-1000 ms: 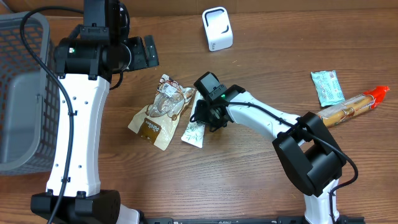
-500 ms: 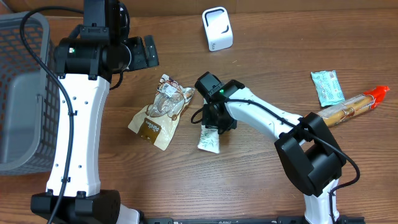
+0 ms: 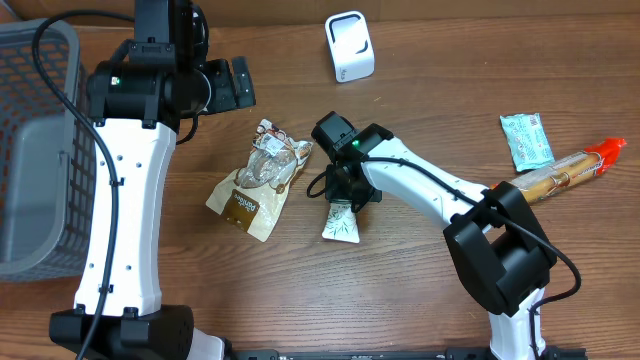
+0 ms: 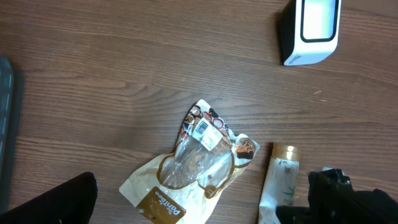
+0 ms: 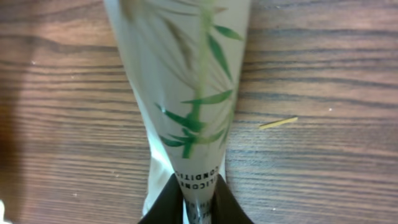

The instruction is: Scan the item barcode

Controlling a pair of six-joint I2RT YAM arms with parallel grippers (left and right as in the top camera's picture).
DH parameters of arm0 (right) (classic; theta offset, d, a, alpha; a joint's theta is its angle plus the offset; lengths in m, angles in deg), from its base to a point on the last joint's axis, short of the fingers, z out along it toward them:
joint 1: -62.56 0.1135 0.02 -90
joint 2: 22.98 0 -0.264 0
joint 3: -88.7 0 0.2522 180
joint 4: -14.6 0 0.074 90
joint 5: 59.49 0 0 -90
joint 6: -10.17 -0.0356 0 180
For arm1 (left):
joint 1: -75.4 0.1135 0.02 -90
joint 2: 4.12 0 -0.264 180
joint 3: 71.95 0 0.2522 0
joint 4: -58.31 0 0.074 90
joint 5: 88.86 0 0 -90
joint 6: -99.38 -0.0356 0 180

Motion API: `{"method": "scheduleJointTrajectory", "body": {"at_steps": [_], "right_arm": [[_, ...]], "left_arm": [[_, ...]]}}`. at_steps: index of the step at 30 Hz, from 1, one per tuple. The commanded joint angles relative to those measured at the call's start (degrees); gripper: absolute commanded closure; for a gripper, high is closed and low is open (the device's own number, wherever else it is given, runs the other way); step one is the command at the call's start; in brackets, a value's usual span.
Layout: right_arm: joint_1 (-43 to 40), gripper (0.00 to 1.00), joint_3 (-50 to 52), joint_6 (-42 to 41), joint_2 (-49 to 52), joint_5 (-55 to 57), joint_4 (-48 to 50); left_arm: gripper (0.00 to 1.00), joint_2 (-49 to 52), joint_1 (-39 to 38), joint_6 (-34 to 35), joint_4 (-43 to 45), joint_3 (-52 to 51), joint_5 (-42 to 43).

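A grey basket (image 3: 30, 150) stood at the far left edge of the wooden table (image 3: 420, 300). Just right of it rose the left arm, its gripper (image 3: 230, 83) held over the back of the table with the jaws spread wide and nothing between them. In the left wrist view its two dark fingers (image 4: 56, 199) showed only at the bottom corners.

Below and right of that gripper lay a clear and brown snack bag (image 3: 258, 185), flat on the wood, with a white barcode label (image 4: 205, 129) facing up near its top end.

Just right of the bag, and apart from it, lay the tube (image 3: 340, 224), white with a green leaf print and a gold cap (image 4: 286, 151). It lay roughly lengthwise, wide flat end toward the near edge, cap end toward the back. The right gripper (image 3: 343, 195) was down on its upper part. In the right wrist view the black fingertips (image 5: 214, 202) were clenched on the narrow end of the tube, at a line of small print. A thin pale sliver (image 5: 278, 122) lay on the wood just right of the tube.

The white scanner (image 3: 350, 45) stood at the back edge, well apart from the tube.

At the far right lay a green packet (image 3: 527, 140) and, just below it, a long biscuit pack (image 3: 565, 172) with a red end.
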Motion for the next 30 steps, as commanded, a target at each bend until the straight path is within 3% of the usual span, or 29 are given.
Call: {"method": "scheduleJointTrajectory", "body": {"at_steps": [1,8,18,30], "right_arm": [[-0.52,0.96,-0.24,0.48,0.83,1.81,0.26],[-2.58,0.96,-0.66,6.03,-3.48,3.39,-1.68],[-1.22,0.96,-5.42,1.79,-6.80,35.52,-18.58],[1.09,0.96,-5.42,8.09,3.78,35.28,-18.29]], "left_arm": [[0.00,-0.22,0.11,-1.11,0.09,-0.26,-0.70],[0.00,-0.22,0.11,-1.11,0.09,-0.26,-0.70],[0.01,-0.22,0.11,-1.11,0.09,-0.26,-0.70],[0.00,-0.22,0.11,-1.11,0.09,-0.26,-0.70]]}}
